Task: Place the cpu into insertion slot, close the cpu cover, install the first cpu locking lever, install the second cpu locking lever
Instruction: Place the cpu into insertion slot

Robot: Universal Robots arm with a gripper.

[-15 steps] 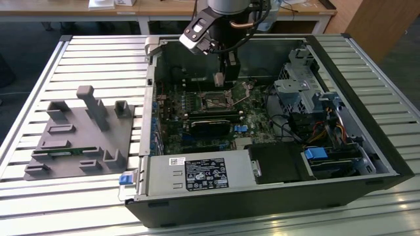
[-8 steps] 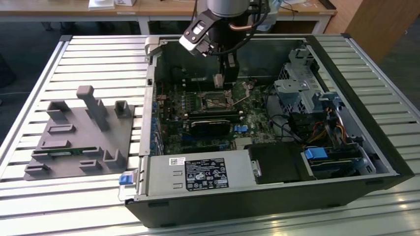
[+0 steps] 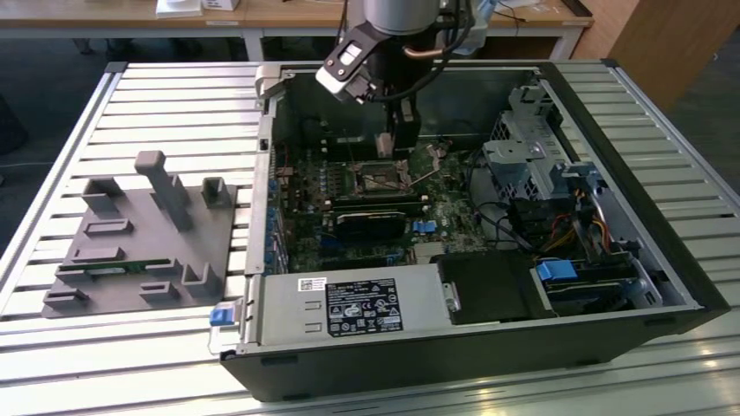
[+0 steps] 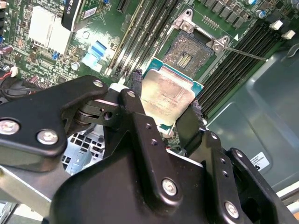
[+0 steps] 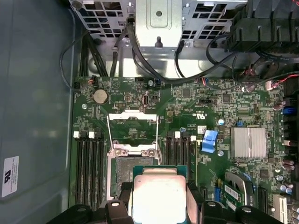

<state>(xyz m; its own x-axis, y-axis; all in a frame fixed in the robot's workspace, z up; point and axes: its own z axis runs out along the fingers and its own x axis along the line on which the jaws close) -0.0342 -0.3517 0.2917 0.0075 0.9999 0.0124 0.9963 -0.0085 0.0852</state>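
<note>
**Step in hand:** cpu placement. **Status:** not seated.

**Findings**
- Gripper pinches the cpu by two opposite edges. Metal face is toward the cameras and it is held roughly flat.
- In both wrist views the cpu hangs above the board and overlaps one edge of the slot. Most of the slot's contact field is bare.
- Cover stands swung open on the side of the slot away from the cpu, so the opening is unobstructed.
- One lever lies out to the side, clear of the frame.
- In the exterior view the gripper is inside the case, just over the socket area.

**Assessment**
- Cpu edges look approx. parallel w/ the slot frame, which is good. Centring is the open item: the cpu wants to sit squarely over the opening before any descent.
- Descent should be straight down, w/o sliding, since the contacts are likely fragile.
- Corner/notch orientation: cannot tell.
- Release only when the cpu lies flat within the frame. No pressing.
</note>
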